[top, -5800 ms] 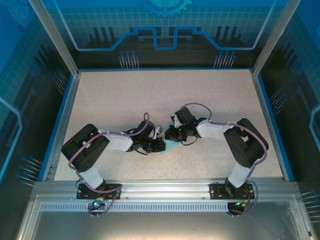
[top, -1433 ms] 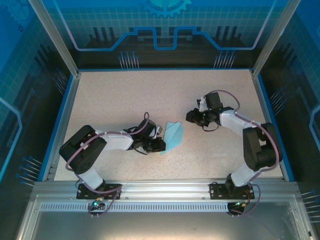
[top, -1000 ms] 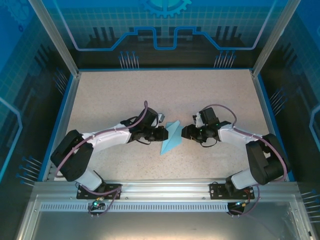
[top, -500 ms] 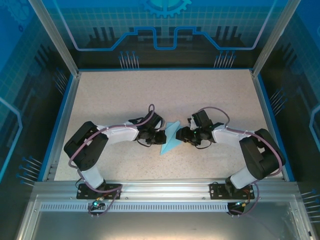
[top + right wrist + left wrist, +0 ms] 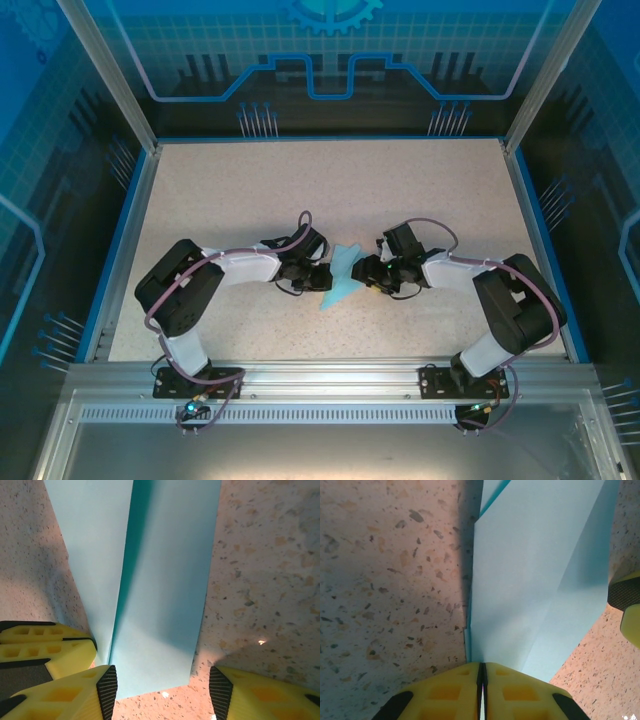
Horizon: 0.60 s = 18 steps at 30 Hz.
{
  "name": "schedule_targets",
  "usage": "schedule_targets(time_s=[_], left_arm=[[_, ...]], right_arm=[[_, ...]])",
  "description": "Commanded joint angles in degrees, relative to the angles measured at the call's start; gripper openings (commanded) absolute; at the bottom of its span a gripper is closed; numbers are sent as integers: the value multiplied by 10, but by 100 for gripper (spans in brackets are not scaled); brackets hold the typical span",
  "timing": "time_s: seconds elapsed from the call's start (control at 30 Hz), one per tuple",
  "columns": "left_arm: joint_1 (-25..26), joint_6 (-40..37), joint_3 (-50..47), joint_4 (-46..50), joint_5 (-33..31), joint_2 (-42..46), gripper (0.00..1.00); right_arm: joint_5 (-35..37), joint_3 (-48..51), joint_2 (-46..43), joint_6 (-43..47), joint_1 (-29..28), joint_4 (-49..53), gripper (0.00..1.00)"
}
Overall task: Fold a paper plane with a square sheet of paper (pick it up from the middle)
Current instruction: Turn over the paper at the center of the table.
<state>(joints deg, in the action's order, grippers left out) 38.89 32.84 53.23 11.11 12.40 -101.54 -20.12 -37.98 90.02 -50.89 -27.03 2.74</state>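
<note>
Speckled beige tabletop (image 5: pixel 300 190): light-blue folded paper plane (image 5: pixel 343 275) is pinched at one edge by left gripper (image 5: pixel 481 669); opposite end is straddled by spread right gripper (image 5: pixel 163 682).

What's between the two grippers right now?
The paper plane, as the top view shows; the left gripper is shut on one edge, the right gripper open at the other.

Black-and-white arms (image 5: pixel 240 268), purple cables (image 5: pixel 425 222), yellow fingers (image 5: pixel 450 695)

Left gripper (image 5: pixel 481 682) pinched closed, right gripper (image 5: pixel 162 680) parted, arms angled inward.
</note>
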Motion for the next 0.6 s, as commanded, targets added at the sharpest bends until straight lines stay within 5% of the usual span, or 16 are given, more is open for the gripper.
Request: schedule_targets(time_s=[0.0, 0.57], left_arm=[[1, -4, -3, 2, 6, -14, 14], [2, 4, -8, -4, 14, -9, 14]], right_arm=[[-32, 12, 23, -19, -11, -55, 54], [-26, 14, 2, -53, -12, -50, 47]])
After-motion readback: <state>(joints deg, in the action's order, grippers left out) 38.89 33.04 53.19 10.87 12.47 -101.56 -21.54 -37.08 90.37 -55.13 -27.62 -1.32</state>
